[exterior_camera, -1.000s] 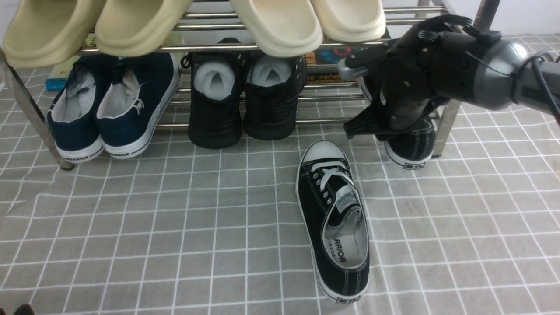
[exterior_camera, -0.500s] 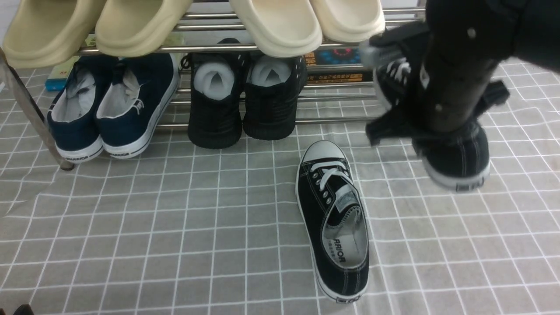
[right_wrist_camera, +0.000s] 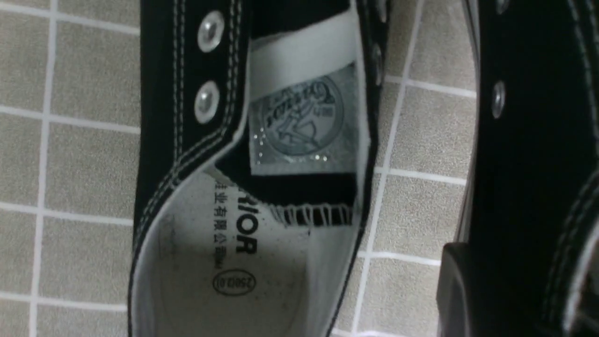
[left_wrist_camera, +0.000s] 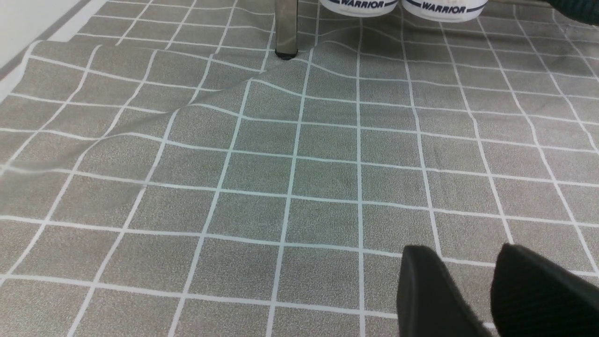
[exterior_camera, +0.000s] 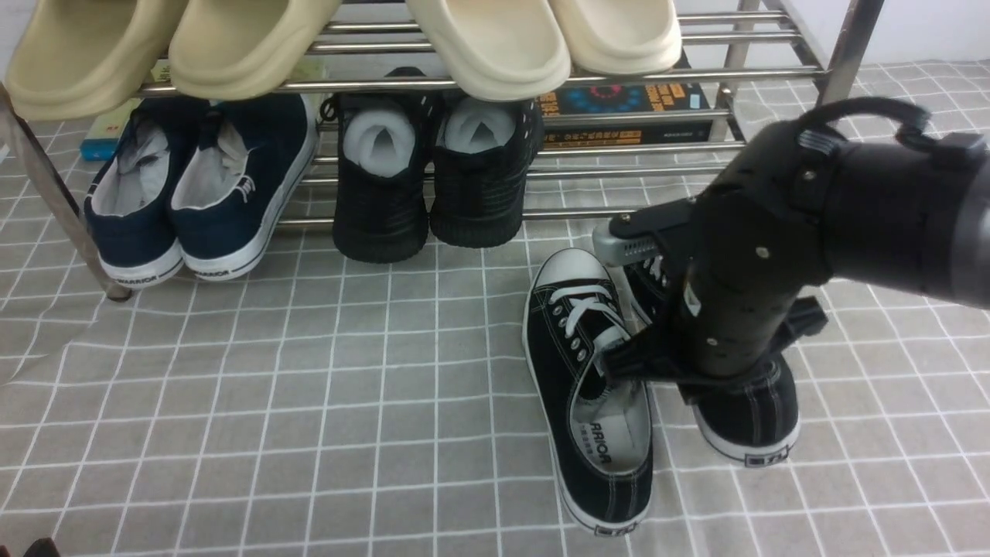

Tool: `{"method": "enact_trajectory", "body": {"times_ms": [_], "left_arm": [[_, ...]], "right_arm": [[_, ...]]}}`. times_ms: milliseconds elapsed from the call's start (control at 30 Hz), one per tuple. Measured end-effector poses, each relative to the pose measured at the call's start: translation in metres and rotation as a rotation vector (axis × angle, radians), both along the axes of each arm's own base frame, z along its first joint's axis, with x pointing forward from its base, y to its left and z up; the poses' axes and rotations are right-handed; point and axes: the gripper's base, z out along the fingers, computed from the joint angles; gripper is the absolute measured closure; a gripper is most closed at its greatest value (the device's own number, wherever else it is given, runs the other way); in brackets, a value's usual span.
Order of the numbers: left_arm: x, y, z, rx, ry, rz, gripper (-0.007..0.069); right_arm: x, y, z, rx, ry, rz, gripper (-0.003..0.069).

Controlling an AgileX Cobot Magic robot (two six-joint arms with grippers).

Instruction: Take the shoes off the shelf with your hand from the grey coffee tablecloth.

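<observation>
A shelf (exterior_camera: 773, 73) stands at the back of the tablecloth (exterior_camera: 232, 402). Two pairs of slides (exterior_camera: 495, 46) sit on its upper tier. On the lower tier, a slip-on pair (exterior_camera: 193, 193) sits at the left and a knit pair (exterior_camera: 433, 186) in the middle. Some books (exterior_camera: 619, 104) lie behind, towards the right. In front of the shelf, one laced sneaker (exterior_camera: 588, 387) lies on the cloth. Its mate (exterior_camera: 754, 418) is just to its right, beneath the right gripper (exterior_camera: 715, 344).

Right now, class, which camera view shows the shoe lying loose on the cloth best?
The front view: the loose shoe shows nearly whole, toe to heel. The right wrist view shows only its tongue and insole, close up. The left wrist view misses it.
</observation>
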Motion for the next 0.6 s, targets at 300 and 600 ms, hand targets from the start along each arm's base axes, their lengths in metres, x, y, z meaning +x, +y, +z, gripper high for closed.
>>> {"method": "enact_trajectory", "body": {"times_ms": [300, 600], "left_arm": [[0.000, 0.000, 0.000, 0.000, 0.000, 0.001, 0.0384], [0.000, 0.000, 0.000, 0.000, 0.000, 0.002, 0.0384]], "right_arm": [[0.011, 0.001, -0.013, 0.034, -0.035, -0.100, 0.0552], [0.013, -0.001, 0.002, 0.066, -0.091, -0.089, 0.0330]]}}
